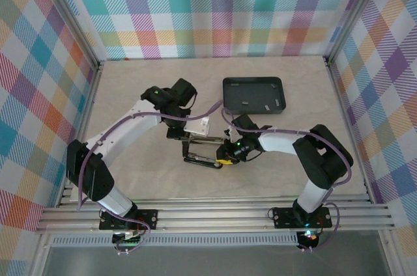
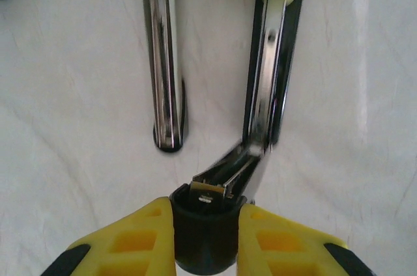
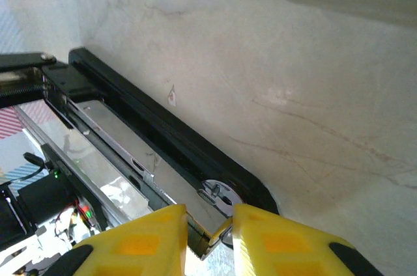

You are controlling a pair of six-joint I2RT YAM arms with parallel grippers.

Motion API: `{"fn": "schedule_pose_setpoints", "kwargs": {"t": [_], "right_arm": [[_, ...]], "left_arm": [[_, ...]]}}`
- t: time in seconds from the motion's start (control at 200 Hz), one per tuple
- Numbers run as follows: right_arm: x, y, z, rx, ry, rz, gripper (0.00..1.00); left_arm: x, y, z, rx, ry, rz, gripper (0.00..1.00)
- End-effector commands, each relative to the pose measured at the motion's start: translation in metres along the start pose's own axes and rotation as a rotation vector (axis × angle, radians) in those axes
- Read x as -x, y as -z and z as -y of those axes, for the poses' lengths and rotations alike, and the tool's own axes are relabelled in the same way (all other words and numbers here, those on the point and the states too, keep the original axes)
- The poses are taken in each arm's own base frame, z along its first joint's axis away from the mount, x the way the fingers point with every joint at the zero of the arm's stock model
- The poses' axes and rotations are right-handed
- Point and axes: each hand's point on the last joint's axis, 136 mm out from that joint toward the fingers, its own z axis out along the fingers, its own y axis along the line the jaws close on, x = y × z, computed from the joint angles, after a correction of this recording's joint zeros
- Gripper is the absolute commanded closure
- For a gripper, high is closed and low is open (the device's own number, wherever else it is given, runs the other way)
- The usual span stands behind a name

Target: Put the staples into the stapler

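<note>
The stapler (image 1: 199, 157) lies swung open at the table's middle. My left gripper (image 1: 194, 131) is shut on the free end of its raised black top arm; from there the arm (image 2: 163, 61) runs down to the hinge. At the stapler's front, my right gripper (image 1: 229, 153) is at the end of the chrome magazine (image 3: 111, 152). Beside the magazine is the black base (image 3: 163, 139) with its round anvil (image 3: 218, 194). Staples lie in the tray.
The dark grey tray (image 1: 277, 90) sits just behind the right arm, close to the stapler. Metal frame rails and plaid walls close in the table on three sides. Both arms cross the middle of the table.
</note>
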Motion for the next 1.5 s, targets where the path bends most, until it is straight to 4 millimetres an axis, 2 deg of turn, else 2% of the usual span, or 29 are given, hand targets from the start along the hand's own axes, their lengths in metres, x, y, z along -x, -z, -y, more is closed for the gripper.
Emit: {"fn": "schedule_pose_setpoints", "kwargs": {"t": [0.0,0.125,0.305,0.385,0.58,0.765,0.835,0.895,0.97,1.105,1.25,1.495], "right_arm": [[-0.011,-0.010,0.018,-0.057,-0.021,-0.018,0.74],[-0.009,-0.010,0.016,-0.051,-0.016,-0.010,0.74],[-0.007,-0.005,0.013,-0.046,-0.004,0.019,0.74],[-0.007,-0.002,0.012,-0.044,0.003,0.031,0.69],[-0.013,0.016,0.013,-0.057,0.013,0.071,0.65],[-0.026,0.039,0.025,-0.081,-0.024,0.107,0.62],[-0.030,0.046,0.027,-0.082,-0.028,0.114,0.61],[-0.031,0.051,0.022,-0.072,-0.020,0.121,0.60],[-0.030,0.057,0.010,-0.037,-0.004,0.131,0.59],[-0.023,0.067,-0.013,0.005,0.037,0.137,0.57],[-0.012,0.063,-0.032,0.011,0.065,0.098,0.54],[0.001,0.042,-0.041,-0.024,0.088,0.044,0.52]], "left_arm": [[0.046,-0.026,0.002,-0.060,0.027,0.149,0.82],[0.065,-0.043,0.008,-0.098,0.023,0.180,0.85],[0.075,-0.067,0.021,-0.150,0.020,0.165,0.88],[0.074,-0.076,0.025,-0.157,0.026,0.154,0.88],[0.064,-0.097,0.038,-0.180,0.029,0.091,0.88],[0.065,-0.110,0.044,-0.207,0.034,0.065,0.83],[0.070,-0.108,0.042,-0.204,0.055,0.083,0.71],[0.075,-0.103,0.040,-0.191,0.076,0.109,0.64],[0.079,-0.094,0.033,-0.150,0.130,0.133,0.58],[0.081,-0.063,0.017,-0.055,0.281,0.220,0.52],[0.057,-0.033,0.001,0.043,0.610,0.243,0.41],[0.002,-0.012,0.007,0.130,1.098,0.250,0.36]]}}
